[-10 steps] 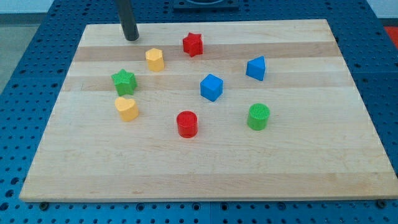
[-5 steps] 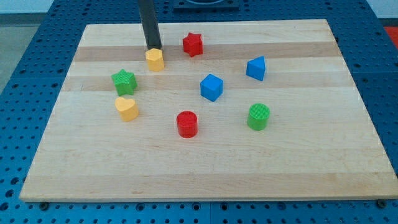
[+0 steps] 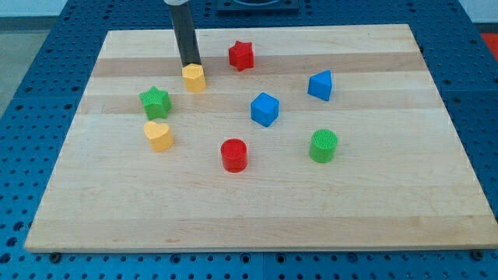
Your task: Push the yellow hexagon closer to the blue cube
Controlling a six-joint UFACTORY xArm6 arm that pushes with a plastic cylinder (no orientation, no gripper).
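The yellow hexagon (image 3: 194,78) sits in the upper left part of the wooden board (image 3: 257,210). My tip (image 3: 190,65) stands right at its top edge, touching or nearly touching it, with the dark rod rising to the view's top. The blue cube (image 3: 264,109) lies to the right of and below the hexagon, near the board's middle, well apart from it.
A red star (image 3: 242,55) lies right of my tip. A green star (image 3: 155,102) and a yellow heart (image 3: 159,135) lie at the left. A red cylinder (image 3: 233,155), a green cylinder (image 3: 323,145) and a blue triangular block (image 3: 320,85) lie around the cube.
My tip moved from the board's top left edge rightwards and down to the yellow hexagon's top edge. The hexagon shifted slightly down. The other blocks have not moved.
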